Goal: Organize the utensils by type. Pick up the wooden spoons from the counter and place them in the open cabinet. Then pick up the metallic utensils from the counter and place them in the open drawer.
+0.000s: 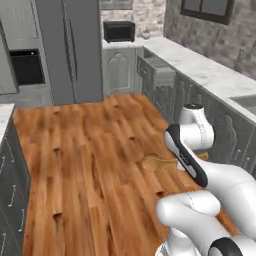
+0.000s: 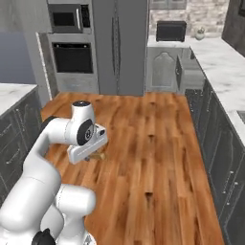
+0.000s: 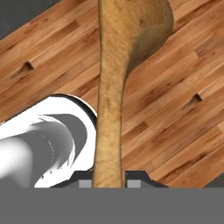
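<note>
A: What's the arm doing rn?

B: It's got a wooden spoon (image 3: 114, 83). The fingers (image 3: 110, 183) are shut tight on the handle, one on each side. The round end sticks out in front.

A: Where's the spoon, on the desk?

B: Nope, up in the air over the wood floor (image 1: 85, 150). In the left base view u can see the round end poke out from behind the arm (image 1: 154, 162). The desk (image 1: 200, 65) is off to the right, w/ the open drawer (image 1: 159, 72) near the far end.

A: So which step is this?

B: I think it's the spoon part, carrying it to the cabinet. It's not put away yet.

A: What's next?

B: It needs to turn to the open cabinet. I can't tell which one that is from here. Then reach in and let go. The spoon is long, so it might bump a door or shelf if it swings too fast.
</note>
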Tool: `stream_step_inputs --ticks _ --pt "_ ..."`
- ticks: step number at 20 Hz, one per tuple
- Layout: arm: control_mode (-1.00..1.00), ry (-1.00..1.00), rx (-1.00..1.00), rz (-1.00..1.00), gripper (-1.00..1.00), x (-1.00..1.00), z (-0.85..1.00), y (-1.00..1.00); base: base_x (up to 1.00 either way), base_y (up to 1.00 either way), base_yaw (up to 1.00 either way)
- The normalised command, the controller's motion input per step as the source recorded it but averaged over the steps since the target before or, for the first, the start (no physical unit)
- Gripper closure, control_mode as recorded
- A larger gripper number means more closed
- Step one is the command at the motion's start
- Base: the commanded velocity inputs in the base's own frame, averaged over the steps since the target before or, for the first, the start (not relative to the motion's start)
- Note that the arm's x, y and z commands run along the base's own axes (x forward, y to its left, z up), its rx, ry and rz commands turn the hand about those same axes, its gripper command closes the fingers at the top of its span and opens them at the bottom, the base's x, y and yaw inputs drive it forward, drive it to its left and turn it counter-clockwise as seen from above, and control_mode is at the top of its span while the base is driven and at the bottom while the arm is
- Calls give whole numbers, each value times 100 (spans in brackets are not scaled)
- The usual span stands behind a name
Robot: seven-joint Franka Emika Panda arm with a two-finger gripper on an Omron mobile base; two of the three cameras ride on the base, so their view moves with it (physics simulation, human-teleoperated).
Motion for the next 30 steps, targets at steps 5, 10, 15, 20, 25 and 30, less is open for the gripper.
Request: stream_step_inputs --ticks 5,10,15,20,25,30 --pt "100 0 0 0 100 0 0 0 92 -5 61" --pt "100 0 0 0 100 0 0 0 77 -2 72" --pt "100 0 0 0 100 0 0 0 76 -2 72" --pt "100 0 0 0 100 0 0 0 77 -11 69" --pt "100 0 0 0 100 0 0 0 81 -17 58" --pt "100 0 0 0 100 0 0 0 68 -23 60"
